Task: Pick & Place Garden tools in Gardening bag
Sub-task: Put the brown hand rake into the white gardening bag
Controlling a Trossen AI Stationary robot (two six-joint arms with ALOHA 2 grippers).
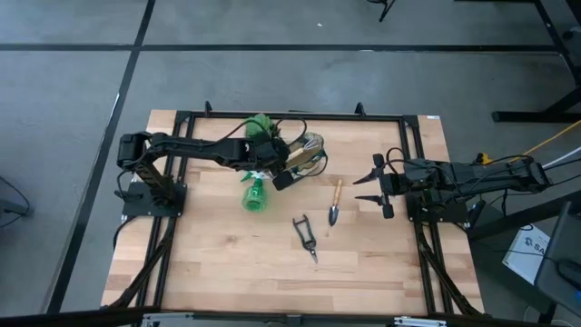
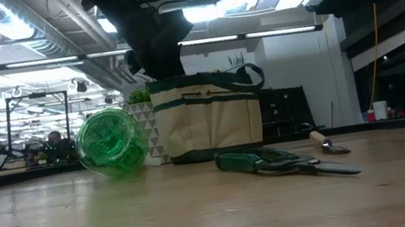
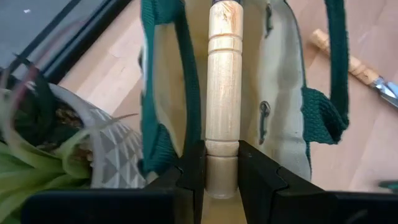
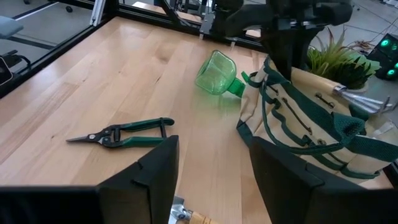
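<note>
The beige gardening bag (image 1: 311,156) with green trim stands upright at the table's far middle. My left gripper (image 3: 222,168) is just left of it, shut on the wooden handle of the hand rake (image 4: 323,81), which points into the bag's open top (image 3: 280,74). The green spray bottle (image 1: 256,193) lies on its side near the bag. The pruning shears (image 1: 306,238) and the trowel (image 1: 336,204) lie flat on the table. At the table's right, away from all of them, my right gripper (image 1: 377,186) stands open, holding nothing. My left gripper pinches the rake's wooden handle near its free end (image 3: 222,134) between its two fingers. The fingers slant down from the table's left, and the handle runs straight out from between them. The rake is clear of the table, its metal head (image 4: 364,99) over the bag's opening.
A green plant in a white patterned pot (image 3: 106,149) stands close behind the bag on its far left side. Black frame rails (image 1: 290,116) run along the table's far and side edges. Bare wood lies along the table's near part.
</note>
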